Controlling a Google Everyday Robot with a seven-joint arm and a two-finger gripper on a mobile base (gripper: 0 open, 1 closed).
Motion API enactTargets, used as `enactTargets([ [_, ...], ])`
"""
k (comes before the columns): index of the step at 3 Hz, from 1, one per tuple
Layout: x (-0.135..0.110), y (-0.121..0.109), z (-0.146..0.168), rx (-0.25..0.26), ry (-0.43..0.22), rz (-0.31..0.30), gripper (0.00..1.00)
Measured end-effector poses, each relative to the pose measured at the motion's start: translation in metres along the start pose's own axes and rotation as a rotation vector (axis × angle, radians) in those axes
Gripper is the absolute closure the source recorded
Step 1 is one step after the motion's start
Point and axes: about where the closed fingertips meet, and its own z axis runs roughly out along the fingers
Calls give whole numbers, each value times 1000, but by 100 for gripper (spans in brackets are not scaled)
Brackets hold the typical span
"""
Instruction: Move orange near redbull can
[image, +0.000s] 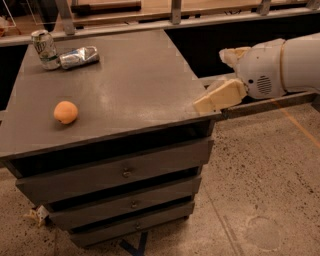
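Note:
The orange (65, 111) sits on the grey cabinet top (130, 85) near its front left. The redbull can (79, 57), silver and crinkled, lies on its side at the back left. My gripper (212, 100) reaches in from the right at the cabinet's front right corner, far to the right of the orange. It holds nothing.
A stouter green-and-white can (44, 48) stands upright just left of the redbull can. The cabinet has three drawers (125, 172) below its top. A speckled floor (265, 185) lies to the right. A rail and shelf (175, 15) run behind the cabinet.

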Motion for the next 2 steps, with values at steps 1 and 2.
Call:
enactTargets([
  [1, 0, 0, 0, 0, 0, 0, 0],
  [2, 11, 16, 18, -65, -10, 47, 0],
])
